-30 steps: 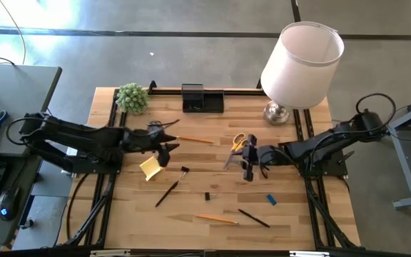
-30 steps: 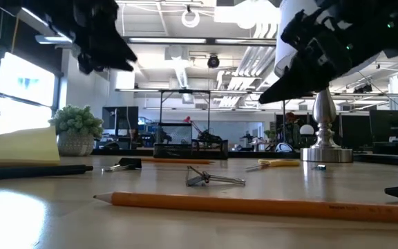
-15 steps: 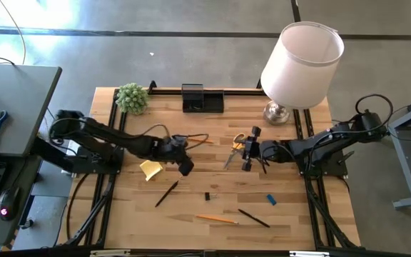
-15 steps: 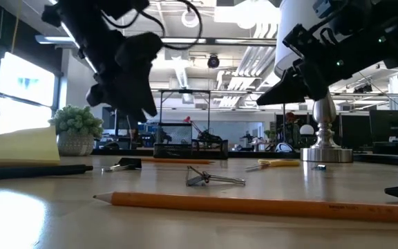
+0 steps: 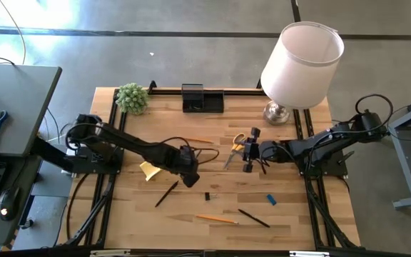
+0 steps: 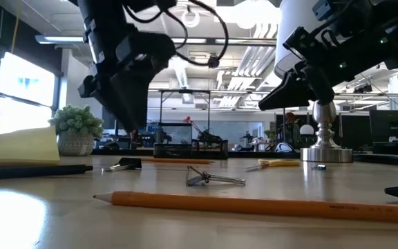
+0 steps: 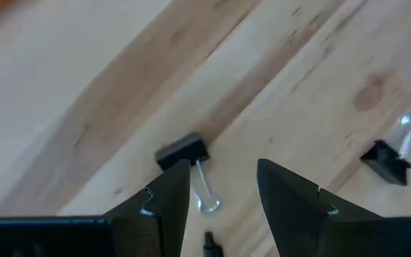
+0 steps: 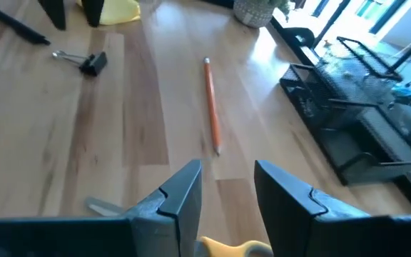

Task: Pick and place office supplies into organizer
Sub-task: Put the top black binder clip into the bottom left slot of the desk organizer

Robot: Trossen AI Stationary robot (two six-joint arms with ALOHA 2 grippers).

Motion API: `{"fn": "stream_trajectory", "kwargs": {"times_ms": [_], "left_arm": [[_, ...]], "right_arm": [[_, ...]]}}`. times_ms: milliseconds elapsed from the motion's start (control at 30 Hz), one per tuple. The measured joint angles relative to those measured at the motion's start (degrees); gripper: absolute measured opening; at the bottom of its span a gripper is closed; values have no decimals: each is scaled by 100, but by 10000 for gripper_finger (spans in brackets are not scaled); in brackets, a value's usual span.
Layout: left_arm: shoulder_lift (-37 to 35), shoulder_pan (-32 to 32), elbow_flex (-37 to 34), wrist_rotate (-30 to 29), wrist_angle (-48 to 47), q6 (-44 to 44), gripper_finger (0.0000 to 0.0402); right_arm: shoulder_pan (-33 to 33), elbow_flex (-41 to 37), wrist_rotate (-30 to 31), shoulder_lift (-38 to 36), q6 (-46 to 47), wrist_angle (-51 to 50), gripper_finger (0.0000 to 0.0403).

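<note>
My left gripper points down, open, low over a black binder clip that lies flat on the table just beyond one fingertip. A second clip lies nearby. My right gripper hovers open over the yellow-handled scissors. Both grippers touch nothing. An orange pencil lies between the arms. The black organizer stands at the far edge. The yellow sticky-note pad lies left of my left gripper.
A black pen, an orange pencil, another black pen and a blue block lie toward the near edge. The white-shaded lamp stands far right, the green plant far left.
My left gripper has swung from the left side toward the table's middle and near edge, has sunk, and has tipped from nearly level to pointing down over the binder clip. My right gripper has rolled a little in place above the scissors.
</note>
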Motion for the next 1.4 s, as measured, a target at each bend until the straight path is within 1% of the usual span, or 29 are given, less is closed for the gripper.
{"fn": "stream_trajectory", "kwargs": {"times_ms": [133,233,367,567,667,733,867,1033,1200,1400], "left_arm": [[179,30,34,-9,-435,-35,152],[219,23,34,-24,-637,-154,165],[219,22,37,-170,-577,-442,211],[219,23,37,-127,-379,-619,293],[219,23,37,-177,-345,-665,321],[219,23,37,-286,-343,-660,329],[219,25,37,-335,-326,-659,327],[234,23,37,-345,-290,-621,306],[420,23,50,-342,69,-425,286],[658,204,42,86,-165,-336,276]], "right_arm": [[15,-23,-155,0,147,-7,123],[15,-148,-144,2,237,82,123],[11,-192,-121,2,278,145,123],[11,-192,-121,2,278,195,123],[11,-192,-121,2,276,188,123],[11,-192,-121,2,277,185,123],[11,-192,-121,2,275,166,123],[11,-192,-125,2,272,166,123],[11,-192,-128,2,230,141,123],[11,-192,-153,37,230,159,123]]}}
